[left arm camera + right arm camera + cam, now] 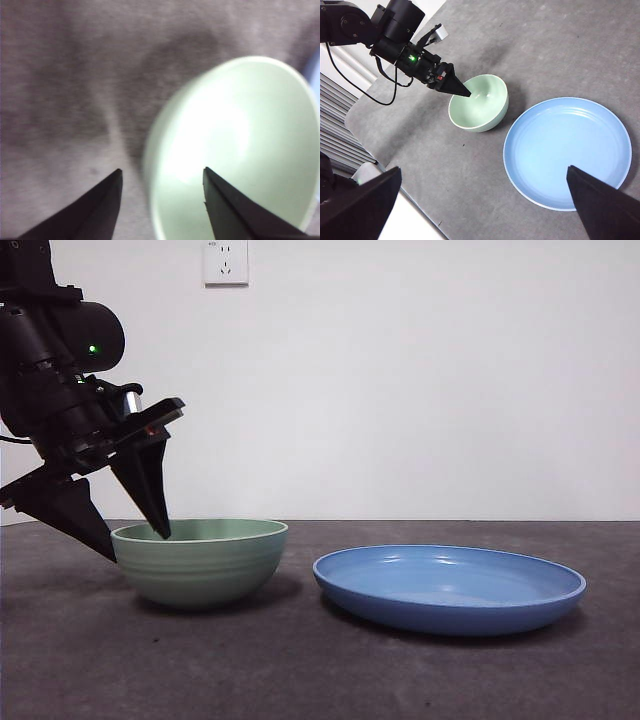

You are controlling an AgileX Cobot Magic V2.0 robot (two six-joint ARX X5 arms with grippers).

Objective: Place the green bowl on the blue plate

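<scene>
Green bowl (200, 562) rim between spread left claw (135, 540) jaws — beside blue plate (450, 588).

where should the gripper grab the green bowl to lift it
Probably by the rim, coming from above on the side away from the plate. The bowl sits upright and open, its round wall too wide to span. The left gripper already straddles that rim, jaws open, one inside, one outside.

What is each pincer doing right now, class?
Left pincer: open, straddling the green bowl rim, gripping nothing.
Right pincer: open, empty, raised off to the side of the blue plate.
</scene>
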